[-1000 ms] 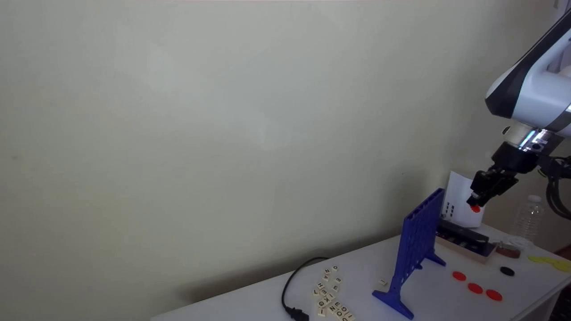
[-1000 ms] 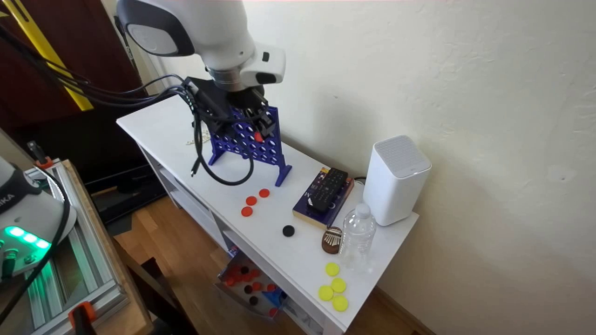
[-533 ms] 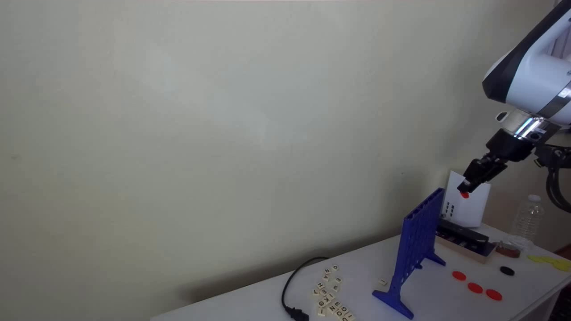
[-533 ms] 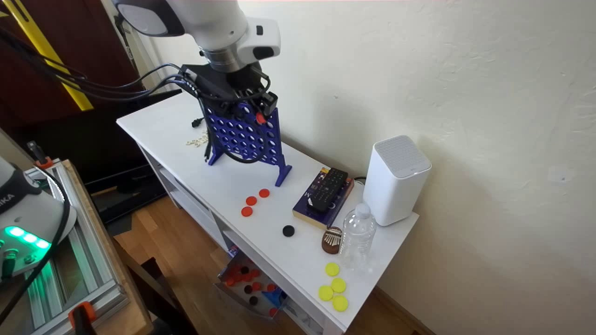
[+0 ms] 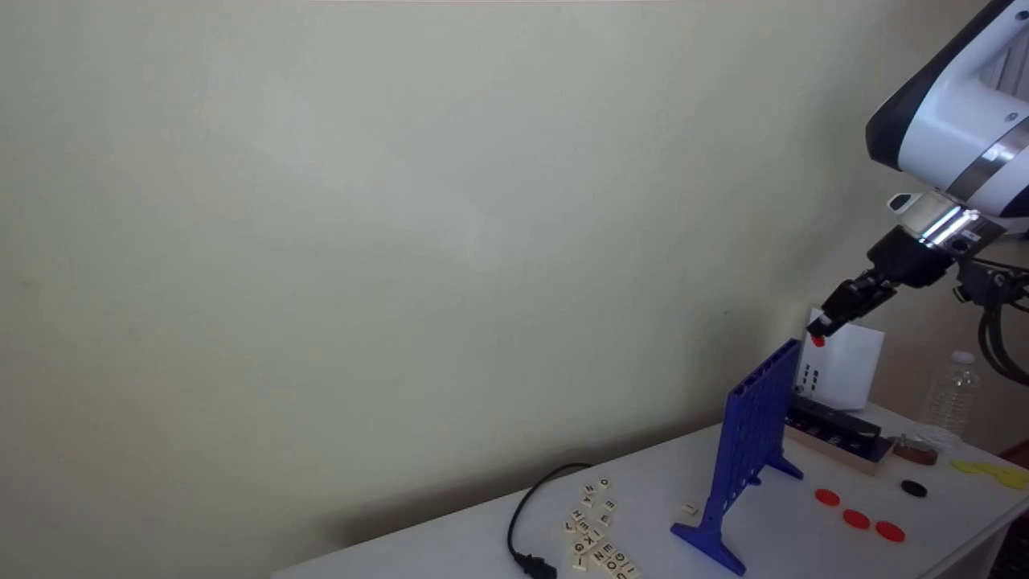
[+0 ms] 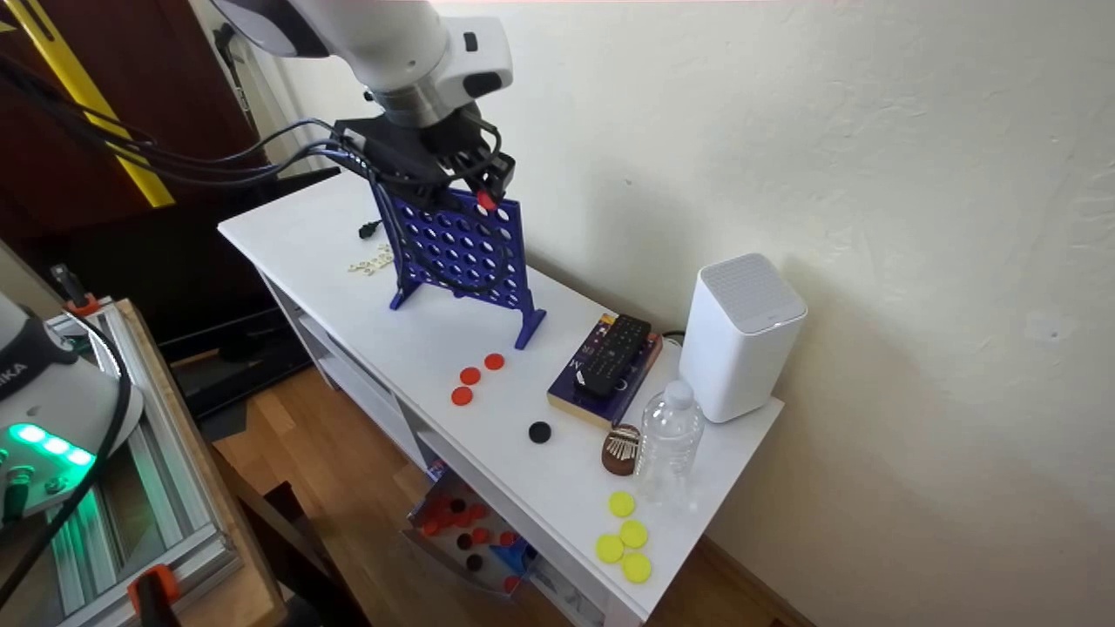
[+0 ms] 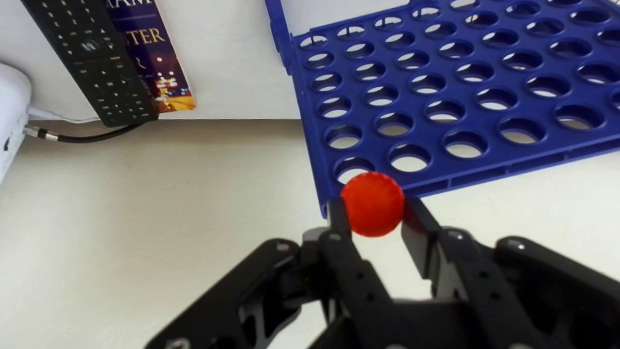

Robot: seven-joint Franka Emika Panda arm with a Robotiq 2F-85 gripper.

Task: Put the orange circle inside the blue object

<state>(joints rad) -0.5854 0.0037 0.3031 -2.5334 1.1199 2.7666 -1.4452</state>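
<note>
- The orange circle [image 7: 372, 204] is a red-orange disc. It is up in the air, close to the top corner of the blue frame [image 7: 457, 91], at the end nearer the book [image 7: 155, 58]. It is not inside yet.
- The gripper [image 7: 375, 215] has it: the jaws pinch the circle from two sides, and part of it sticks out past the tips.
- The blue frame stands up straight on its feet. Thin slots run along its top edge. In an exterior view, a little gap shows between the circle and the frame's corner, so they look apart.
- None of the holes I can see has a disc in it.
- Done, I would say: the circle is off the white table [image 6: 401, 348], held up high, and almost at the frame.
- Left, I think: move it over the end slot, turn it to fit, lower it in and let go. I cannot tell if its tilt is right for the slot. If it is a bit off, it may bump the edge and fall.
- Further out, three more red-orange discs [image 6: 470, 375] lie flat on the table. A black disc [image 6: 539, 432] is near, and four yellow discs [image 6: 633, 533] lie farther away. The task asks for one circle, so these can likely stay put.
</note>
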